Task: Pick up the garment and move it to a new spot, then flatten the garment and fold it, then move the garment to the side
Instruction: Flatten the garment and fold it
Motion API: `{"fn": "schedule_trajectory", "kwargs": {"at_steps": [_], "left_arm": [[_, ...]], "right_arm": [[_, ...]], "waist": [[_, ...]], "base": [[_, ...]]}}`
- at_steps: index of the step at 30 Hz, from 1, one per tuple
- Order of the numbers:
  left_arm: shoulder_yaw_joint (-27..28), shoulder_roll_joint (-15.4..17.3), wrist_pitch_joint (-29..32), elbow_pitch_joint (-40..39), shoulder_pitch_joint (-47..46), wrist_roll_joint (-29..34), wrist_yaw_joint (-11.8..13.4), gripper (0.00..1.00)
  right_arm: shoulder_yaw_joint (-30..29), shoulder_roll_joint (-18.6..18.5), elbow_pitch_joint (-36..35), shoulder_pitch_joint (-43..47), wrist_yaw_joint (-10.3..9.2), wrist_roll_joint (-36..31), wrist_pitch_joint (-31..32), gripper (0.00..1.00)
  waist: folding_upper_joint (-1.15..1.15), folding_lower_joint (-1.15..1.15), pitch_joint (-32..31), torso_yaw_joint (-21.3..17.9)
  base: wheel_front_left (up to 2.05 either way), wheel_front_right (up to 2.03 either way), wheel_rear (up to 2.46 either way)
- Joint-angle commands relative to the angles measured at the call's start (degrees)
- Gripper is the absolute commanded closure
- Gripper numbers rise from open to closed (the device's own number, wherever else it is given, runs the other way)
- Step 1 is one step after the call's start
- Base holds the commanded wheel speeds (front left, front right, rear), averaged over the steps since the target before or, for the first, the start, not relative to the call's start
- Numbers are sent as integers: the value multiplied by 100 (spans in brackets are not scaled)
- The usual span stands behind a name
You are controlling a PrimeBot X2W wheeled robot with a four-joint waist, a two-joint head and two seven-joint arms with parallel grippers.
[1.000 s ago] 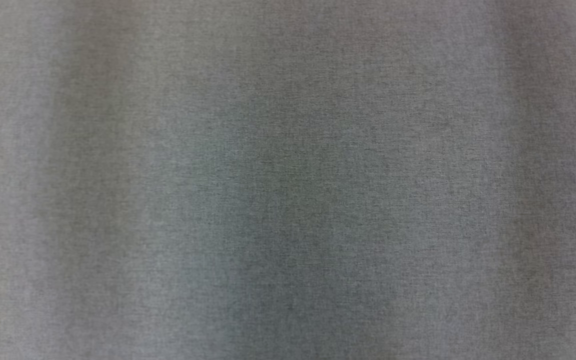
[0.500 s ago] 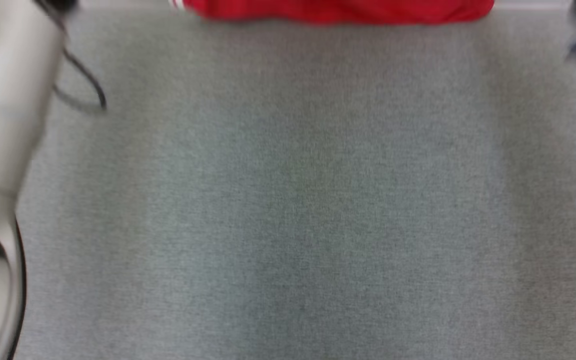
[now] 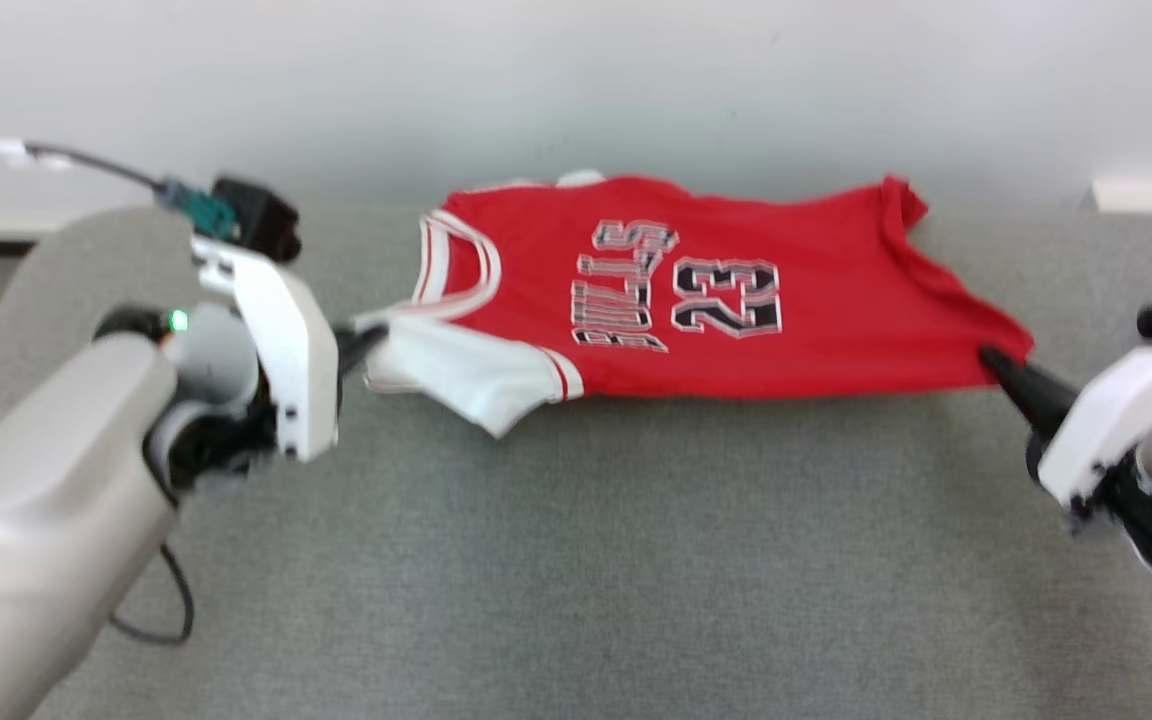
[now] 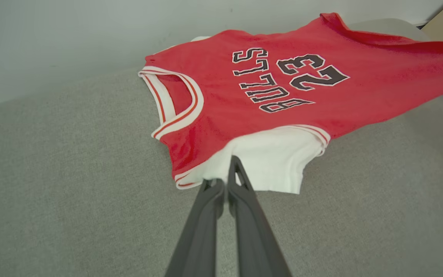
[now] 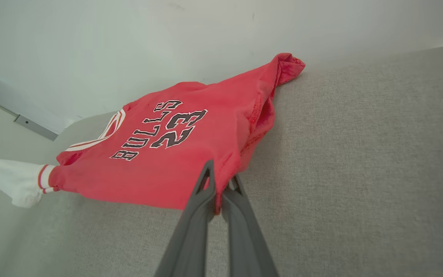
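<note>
Jersey (image 3: 716,300) stretched between two arms over the table (image 3: 576,560), far edge by the wall (image 3: 576,80).
Pinches are small: a harder pull apart could slip the white sleeve (image 4: 271,165) or the hem corner (image 5: 227,163) free. Left arm (image 3: 266,330) reaches inward, jaws clenched on the sleeve; right arm (image 3: 1116,420) mirrors it, jaws clenched on the hem corner.

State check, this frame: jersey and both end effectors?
jersey: unfolded, print side up, stretched between the two end effectors
left end effector: shut on the jersey's white part
right end effector: shut on the jersey's red edge
</note>
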Motion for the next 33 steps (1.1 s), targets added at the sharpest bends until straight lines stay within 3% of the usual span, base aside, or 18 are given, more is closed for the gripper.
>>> {"fn": "schedule_trajectory", "kwargs": {"at_steps": [1,11,19,25,33], "left_arm": [[-11,74,81,-106,147,-54,33,100],[-424,1392,1734,-2498,1601,-975,831,100],[-598,2346,2524,-4376,2386,-1735,1519,100],[-594,2648,2638,-5005,2591,-1961,1816,100],[-358,2551,2725,-4746,2233,-2100,1795,100]], "right_arm": [[22,-88,-17,134,-13,66,35,100],[443,-715,-407,1238,-13,383,765,100],[714,-1484,-1499,2046,-13,690,1496,100],[772,-2068,-2253,2339,-13,830,1885,100],[707,-2211,-2497,1997,-13,869,2282,100]], "waist": [[0,1,-379,3],[0,1,-913,-100],[0,1,-983,-108],[0,1,-953,-173],[0,1,-800,-324]], "base": [[0,0,0],[0,0,0],[0,0,0],[0,0,0],[0,0,0]]}}
